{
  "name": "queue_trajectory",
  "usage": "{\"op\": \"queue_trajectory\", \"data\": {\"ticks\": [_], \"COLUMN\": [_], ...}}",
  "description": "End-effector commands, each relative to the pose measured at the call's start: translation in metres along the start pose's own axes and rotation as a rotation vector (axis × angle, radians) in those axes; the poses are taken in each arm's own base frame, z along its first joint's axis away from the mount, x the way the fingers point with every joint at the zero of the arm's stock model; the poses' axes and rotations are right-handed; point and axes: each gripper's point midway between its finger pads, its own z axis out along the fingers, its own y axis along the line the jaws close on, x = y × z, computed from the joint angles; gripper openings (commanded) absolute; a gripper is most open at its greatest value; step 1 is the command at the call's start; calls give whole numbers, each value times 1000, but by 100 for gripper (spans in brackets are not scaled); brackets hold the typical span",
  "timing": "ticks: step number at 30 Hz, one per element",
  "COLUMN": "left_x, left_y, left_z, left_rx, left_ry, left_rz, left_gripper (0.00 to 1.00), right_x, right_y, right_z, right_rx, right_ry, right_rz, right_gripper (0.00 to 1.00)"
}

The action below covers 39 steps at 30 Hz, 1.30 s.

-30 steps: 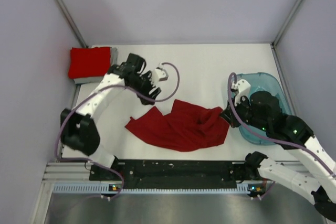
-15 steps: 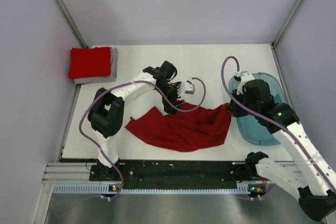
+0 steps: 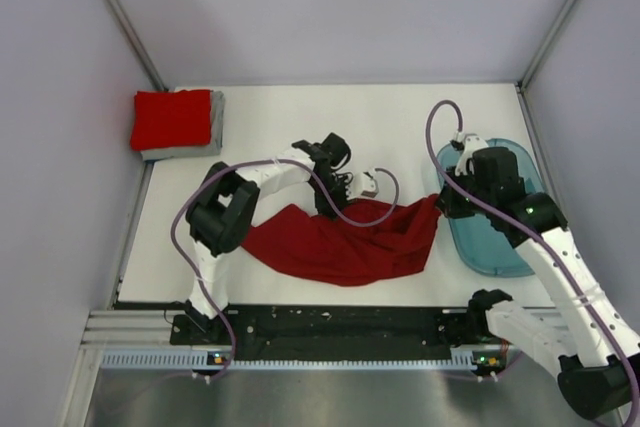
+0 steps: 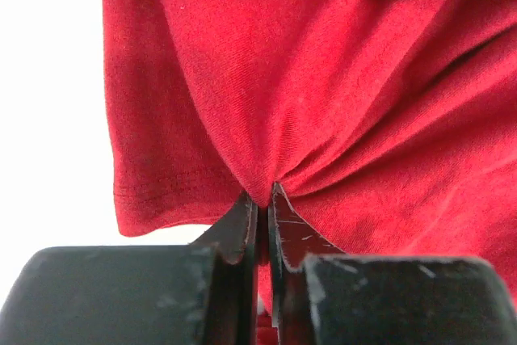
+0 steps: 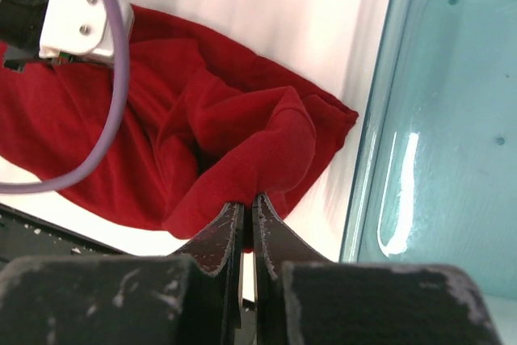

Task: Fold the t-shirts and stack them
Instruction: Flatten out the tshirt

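Observation:
A dark red t-shirt (image 3: 340, 242) lies crumpled across the near middle of the table. My left gripper (image 3: 333, 209) is shut on a pinch of its upper edge; in the left wrist view the cloth (image 4: 323, 103) bunches into the closed jaws of the gripper (image 4: 263, 199). My right gripper (image 3: 437, 209) is shut on the shirt's right corner, seen in the right wrist view (image 5: 247, 202) with the cloth (image 5: 242, 139) folded over the tips. A brighter red folded t-shirt (image 3: 170, 117) rests on a grey folded one (image 3: 215, 125) at the far left corner.
A translucent teal tub (image 3: 505, 237) stands at the right edge, right beside my right gripper, its inside (image 5: 452, 119) bare. The left arm's purple cable (image 3: 385, 209) loops over the shirt. The black rail (image 3: 330, 322) runs along the near edge.
My left gripper moved right and down from near the folded stack onto the dark red shirt and closed on its upper edge. The right gripper shifted slightly, still gripping the right corner.

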Motion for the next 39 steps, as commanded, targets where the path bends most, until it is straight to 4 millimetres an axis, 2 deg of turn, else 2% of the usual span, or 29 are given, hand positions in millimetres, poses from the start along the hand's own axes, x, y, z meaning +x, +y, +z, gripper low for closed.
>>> {"op": "queue_trajectory", "data": {"ticks": [1, 3, 5, 8, 10, 11, 12, 13, 14, 15, 16, 18, 21, 22, 24, 26, 28, 29, 30, 32, 35, 39], "left_x": [-1, -14, -29, -49, -56, -59, -61, -62, -63, -62, -61, -54, -35, -26, -16, -3, 13, 19, 23, 34, 53, 75], "left_y": [8, 26, 51, 97, 123, 128, 131, 133, 132, 130, 127, 121, 108, 102, 77, 43, 8, -4, -14, -19, -1, 22], "left_z": [-19, -50, -95, -191, -270, -302, -335, -359, -381, -394, -401, -398, -361, -341, -291, -245, -204, -193, -184, -176, -175, -172], "left_rx": [-72, -195, -352, -668, -905, -988, -1073, -1136, -1193, -1231, -1250, -1243, -1144, -1085, -880, -660, -470, -404, -354, -327, -385, -398], "left_ry": [21, -11, -73, -182, -255, -288, -314, -327, -333, -322, -306, -268, -207, -187, -166, -145, -128, -118, -114, -90, -40, -17], "left_rz": [-1, -18, -60, -119, -142, -142, -138, -131, -121, -101, -80, -41, 9, 26, 89, 135, 143, 146, 134, 75, -19, -156], "left_gripper": [0, 0, 0, 0, 0, 0, 0, 0, 0, 0, 0, 0, 0, 0, 2, 21, 51, 62, 68, 70, 71, 65], "right_x": [-25, -40, -64, -125, -175, -196, -221, -238, -254, -267, -269, -259, -218, -199, -165, -134, -102, -91, -79, -59, -42, -37], "right_y": [-2, -3, -1, 0, 2, 5, 12, 19, 29, 38, 47, 59, 63, 61, 62, 60, 55, 52, 48, 43, 37, 30], "right_z": [0, 1, 1, -9, -18, -24, -37, -44, -57, -67, -68, -57, -18, -2, 22, 37, 51, 57, 62, 70, 79, 82], "right_rx": [-24, -24, -28, -31, -31, -34, -50, -72, -108, -146, -193, -279, -348, -354, -391, -407, -403, -394, -382, -364, -341, -304], "right_ry": [-91, -121, -164, -273, -345, -380, -435, -466, -509, -541, -541, -495, -346, -288, -203, -143, -86, -65, -39, 1, 33, 35], "right_rz": [-2, -3, -11, -27, -38, -47, -62, -73, -90, -106, -119, -124, -45, -22, 11, 60, 103, 117, 130, 146, 160, 159], "right_gripper": [0, 0, 0, 0, 0, 0, 0, 0, 0, 0, 0, 0, 0, 0, 0, 0, 0, 0, 0, 0, 0, 0]}}
